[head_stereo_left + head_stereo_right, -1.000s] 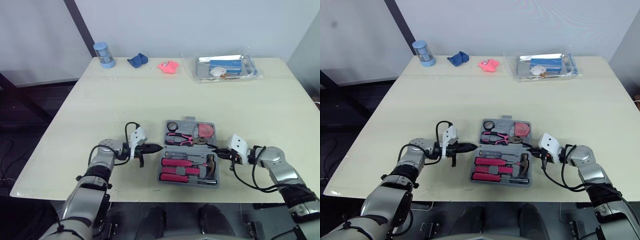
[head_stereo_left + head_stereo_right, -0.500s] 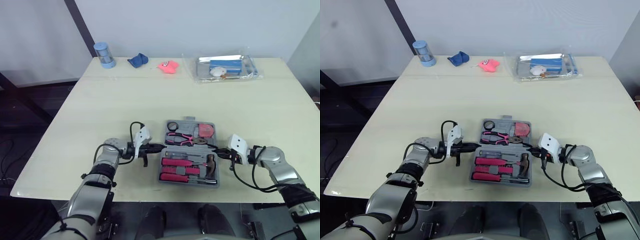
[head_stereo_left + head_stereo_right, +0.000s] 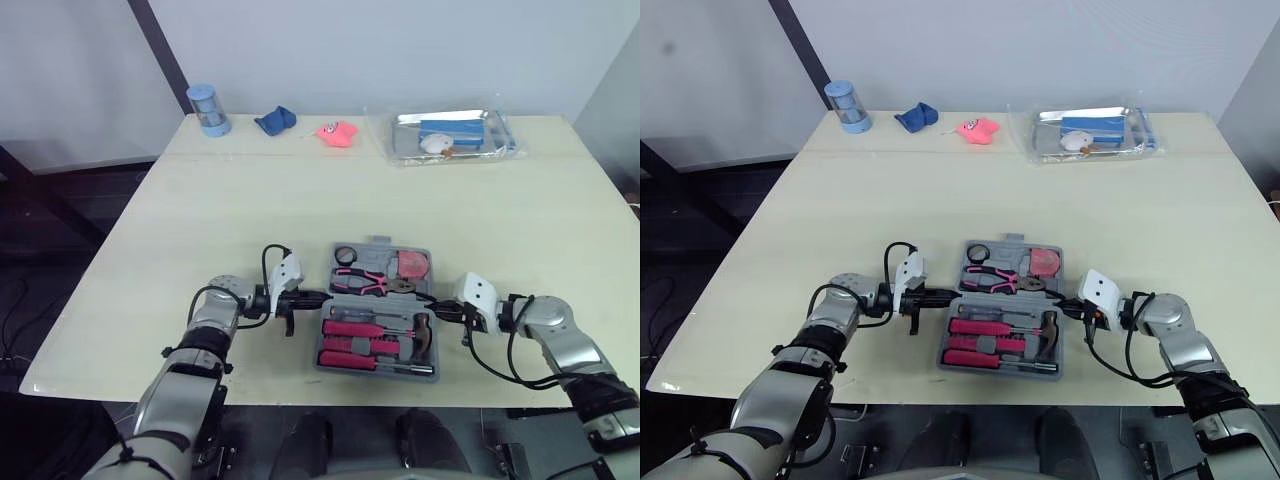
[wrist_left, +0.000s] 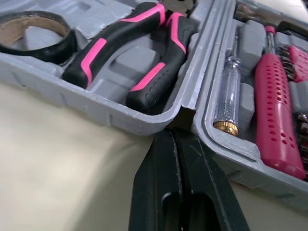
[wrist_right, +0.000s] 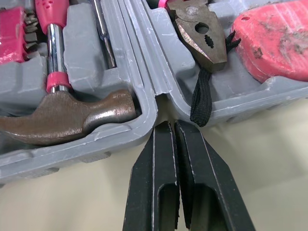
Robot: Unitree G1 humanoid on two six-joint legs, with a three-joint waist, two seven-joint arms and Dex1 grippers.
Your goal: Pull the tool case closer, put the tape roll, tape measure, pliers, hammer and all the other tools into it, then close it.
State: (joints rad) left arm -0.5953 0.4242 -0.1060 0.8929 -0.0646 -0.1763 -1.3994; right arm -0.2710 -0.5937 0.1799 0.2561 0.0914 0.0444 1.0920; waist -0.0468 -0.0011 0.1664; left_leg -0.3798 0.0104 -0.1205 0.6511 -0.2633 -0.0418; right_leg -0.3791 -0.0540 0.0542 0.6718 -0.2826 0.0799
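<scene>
We see the tool case (image 3: 378,312) lying open on the surface (image 3: 300,200), between our two grippers, its hinge line running from one to the other. The pliers (image 4: 144,53) and hammer (image 5: 67,115) lie along that line, the hammer head just beside the right gripper (image 5: 171,126). It and the left gripper (image 4: 175,137) are both clenched on nothing, their tips at the hinge notches.

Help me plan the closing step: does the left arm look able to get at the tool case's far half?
Probably yes: the left gripper, fingers shut, sits at the tool case hinge notch, right beside the far half holding the pliers, with nothing between.
</scene>
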